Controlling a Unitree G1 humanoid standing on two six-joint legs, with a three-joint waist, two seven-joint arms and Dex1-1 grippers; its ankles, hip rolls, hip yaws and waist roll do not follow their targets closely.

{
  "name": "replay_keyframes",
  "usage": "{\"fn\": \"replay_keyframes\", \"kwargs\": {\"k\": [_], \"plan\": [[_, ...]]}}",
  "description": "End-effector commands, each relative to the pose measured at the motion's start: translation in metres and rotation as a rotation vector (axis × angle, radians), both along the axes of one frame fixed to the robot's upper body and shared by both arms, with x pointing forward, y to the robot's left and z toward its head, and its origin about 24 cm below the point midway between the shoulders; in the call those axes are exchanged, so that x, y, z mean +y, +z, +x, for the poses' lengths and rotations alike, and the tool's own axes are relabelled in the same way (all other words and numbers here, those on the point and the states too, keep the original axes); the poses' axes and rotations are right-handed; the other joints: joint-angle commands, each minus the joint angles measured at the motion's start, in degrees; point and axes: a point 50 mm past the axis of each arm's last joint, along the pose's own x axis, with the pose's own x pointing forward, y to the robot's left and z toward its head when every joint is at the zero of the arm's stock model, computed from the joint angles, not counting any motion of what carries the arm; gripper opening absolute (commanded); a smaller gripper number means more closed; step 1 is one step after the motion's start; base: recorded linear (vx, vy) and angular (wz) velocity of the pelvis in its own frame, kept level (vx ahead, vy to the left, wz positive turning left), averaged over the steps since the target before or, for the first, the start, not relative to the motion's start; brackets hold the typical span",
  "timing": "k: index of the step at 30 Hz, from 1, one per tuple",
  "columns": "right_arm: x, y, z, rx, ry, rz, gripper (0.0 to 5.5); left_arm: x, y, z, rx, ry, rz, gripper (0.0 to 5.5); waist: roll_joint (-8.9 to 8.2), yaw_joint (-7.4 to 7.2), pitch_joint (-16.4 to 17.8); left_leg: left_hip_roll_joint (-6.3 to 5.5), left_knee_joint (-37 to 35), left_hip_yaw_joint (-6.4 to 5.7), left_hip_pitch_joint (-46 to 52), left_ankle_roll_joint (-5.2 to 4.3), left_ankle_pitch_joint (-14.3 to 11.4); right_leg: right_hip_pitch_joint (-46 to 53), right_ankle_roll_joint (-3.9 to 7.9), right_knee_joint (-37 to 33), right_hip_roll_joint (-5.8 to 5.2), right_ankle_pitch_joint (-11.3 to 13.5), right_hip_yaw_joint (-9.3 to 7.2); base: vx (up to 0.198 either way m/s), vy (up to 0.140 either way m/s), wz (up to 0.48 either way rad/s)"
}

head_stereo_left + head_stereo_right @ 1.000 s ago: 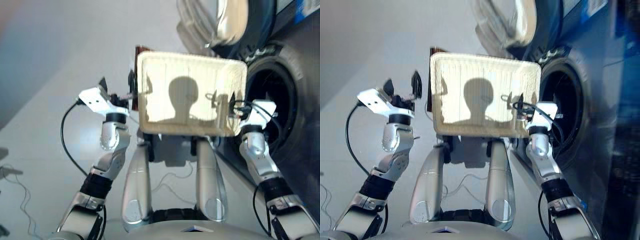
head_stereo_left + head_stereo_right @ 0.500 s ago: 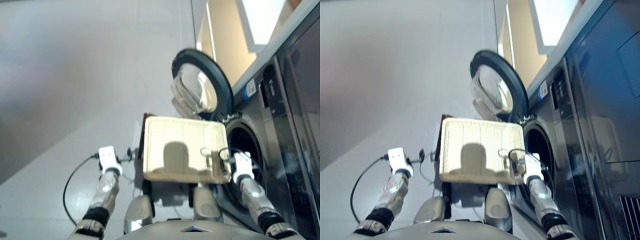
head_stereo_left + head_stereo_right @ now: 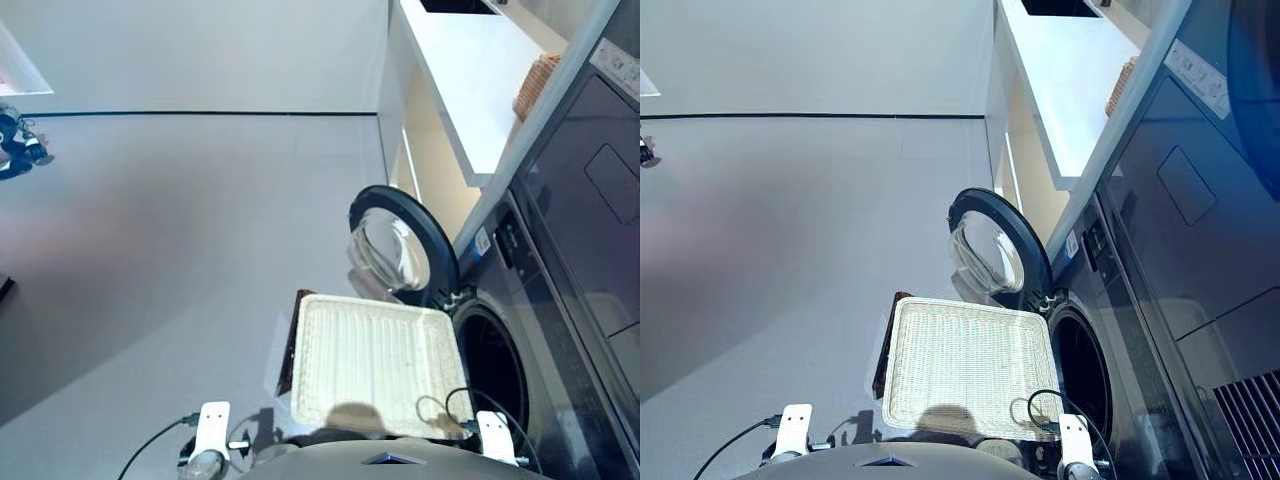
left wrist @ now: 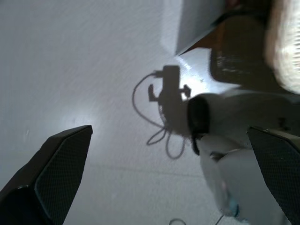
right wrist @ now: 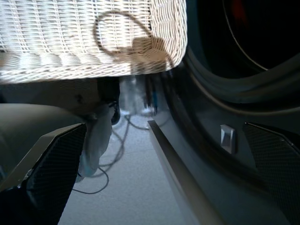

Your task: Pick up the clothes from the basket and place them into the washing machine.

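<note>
The cream-white woven basket (image 3: 375, 365) lies flat in front of me with nothing in it; no clothes show in it. Right of it the dark grey washing machine (image 3: 505, 255) has its drum hole (image 3: 492, 368) uncovered and its round glass door (image 3: 400, 240) swung wide. A small reddish patch (image 5: 238, 8) shows deep in the drum; what it is I cannot tell. My left gripper (image 4: 168, 131) is open over bare floor, left of the basket. My right gripper (image 5: 164, 126) is open, low between the basket's corner (image 5: 164, 42) and the machine's front.
A dark brown stand (image 3: 287, 355) shows under the basket's left edge. A white counter (image 3: 470, 70) with a small brown wicker basket (image 3: 537, 85) runs beyond the machine. A dark panelled unit (image 3: 600, 180) sits above it. Grey floor (image 3: 180, 260) spreads to the left.
The head camera has tilted far up, bringing the counter and far floor into view. Both arms now show only at the bottom edge. The basket stays empty.
</note>
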Motion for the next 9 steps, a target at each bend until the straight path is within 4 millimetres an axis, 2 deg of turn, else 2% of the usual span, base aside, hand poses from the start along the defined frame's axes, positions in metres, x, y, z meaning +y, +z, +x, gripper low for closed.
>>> {"fn": "replay_keyframes", "kwargs": {"k": [1,9], "plan": [[0.0116,-0.0004,0.0225,-0.049,-0.008,0.037,5.50,0.0103,0.0055,0.0235,-0.035,-0.043,0.036,5.50,-2.18,-0.12,1.25,-1.09,-0.27,2.44,0.24,-1.81,1.85,-0.87,3.48,-0.59,-1.13,5.92,0.12,0.000,0.000,0.000],[0.0125,0.0000,0.0259,-0.066,-0.048,0.055,5.50,0.0091,0.0045,0.0217,-0.025,-0.033,0.027,5.50,-1.64,-0.46,1.32,-0.69,-0.27,3.25,0.33,-2.33,1.81,-0.50,3.73,-1.94,-1.55,6.17,0.43,0.000,0.000,0.000]]}}
